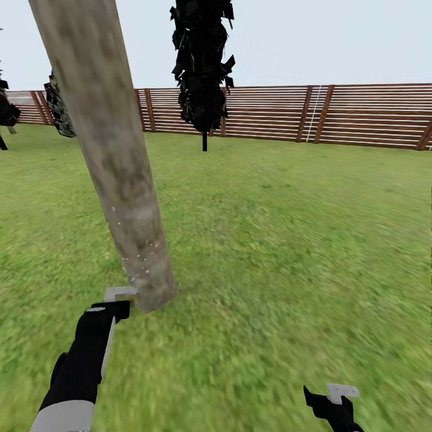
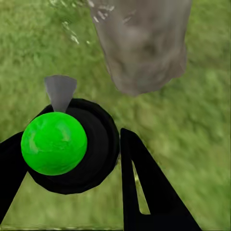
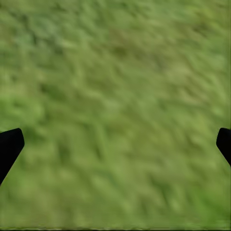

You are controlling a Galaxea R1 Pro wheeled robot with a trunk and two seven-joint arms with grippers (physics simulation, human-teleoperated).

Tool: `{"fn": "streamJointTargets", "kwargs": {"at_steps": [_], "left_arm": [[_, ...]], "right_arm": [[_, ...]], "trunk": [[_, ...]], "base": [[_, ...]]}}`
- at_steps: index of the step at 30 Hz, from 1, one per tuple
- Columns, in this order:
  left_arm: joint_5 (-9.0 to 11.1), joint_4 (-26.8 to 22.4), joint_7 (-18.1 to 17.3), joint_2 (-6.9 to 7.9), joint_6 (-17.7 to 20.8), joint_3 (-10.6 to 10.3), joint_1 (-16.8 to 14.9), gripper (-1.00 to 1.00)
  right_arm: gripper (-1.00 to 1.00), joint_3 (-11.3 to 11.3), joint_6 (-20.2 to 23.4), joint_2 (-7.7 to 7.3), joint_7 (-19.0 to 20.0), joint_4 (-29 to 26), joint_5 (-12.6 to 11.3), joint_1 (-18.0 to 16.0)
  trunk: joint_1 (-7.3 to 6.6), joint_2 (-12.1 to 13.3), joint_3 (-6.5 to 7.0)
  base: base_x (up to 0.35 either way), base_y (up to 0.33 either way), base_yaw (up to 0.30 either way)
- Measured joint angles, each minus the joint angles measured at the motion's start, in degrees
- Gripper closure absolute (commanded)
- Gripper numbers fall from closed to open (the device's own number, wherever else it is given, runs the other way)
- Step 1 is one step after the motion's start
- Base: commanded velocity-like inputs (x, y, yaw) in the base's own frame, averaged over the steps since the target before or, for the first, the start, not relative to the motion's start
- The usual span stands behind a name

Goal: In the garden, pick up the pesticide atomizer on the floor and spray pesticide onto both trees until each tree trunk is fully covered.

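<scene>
The lawn (image 1: 288, 240) runs to a slatted fence (image 1: 360, 117). A thick leaning tree trunk (image 1: 114, 156) stands just ahead, its base flecked with white droplets. The left gripper (image 2: 91, 159) pinches the green-topped sprayer (image 2: 54, 143), nozzle toward the trunk's foot. I'd sweep the spray upward, since the higher bark looks bare. The right gripper (image 3: 115, 144) hangs with fingers (image 3: 9, 144) spread over grass. The trunk's far side and top are hidden.
</scene>
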Motion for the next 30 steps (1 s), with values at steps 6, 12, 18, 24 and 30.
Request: {"fn": "streamJointTargets", "kwargs": {"at_steps": [6, 12, 18, 24, 30], "left_arm": [[0.67, -0.24, 0.34, -0.67, 4.74, -6.53, -0.9, 1.0], [-0.02, -4.99, 0.31, -0.52, 10.62, -8.37, -4.1, 1.0], [-0.07, -5.85, -0.25, 3.05, 11.88, -0.59, -4.25, 1.0], [1.12, -7.25, -0.29, 2.68, 12.66, -3.44, -4.59, 1.0], [0.47, -10.55, -0.23, 2.15, 15.09, -7.54, -5.06, 1.0]], "right_arm": [[-1.0, -0.01, 0.0, 0.0, -0.06, 0.0, 0.02, 0.0], [-1.0, 0.0, 0.0, 0.0, -0.09, 0.0, 0.03, 0.0], [-1.0, 0.0, 0.0, 0.0, -0.09, 0.0, 0.03, 0.0], [-1.0, 0.0, 0.0, 0.0, -0.09, 0.0, 0.02, 0.0], [-1.0, 0.0, 0.0, 0.0, -0.09, 0.0, 0.03, 0.0]], "trunk": [[0.0, 0.0, 0.0], [0.0, 0.0, 0.0], [0.0, 0.0, 0.0], [0.0, 0.0, 0.0], [0.0, 0.0, 0.0]], "base": [[-0.015, 0.002, 0.0], [0.0, 0.0, 0.0], [0.0, 0.0, 0.0], [0.0, 0.0, 0.0], [0.0, 0.0, 0.0]]}}
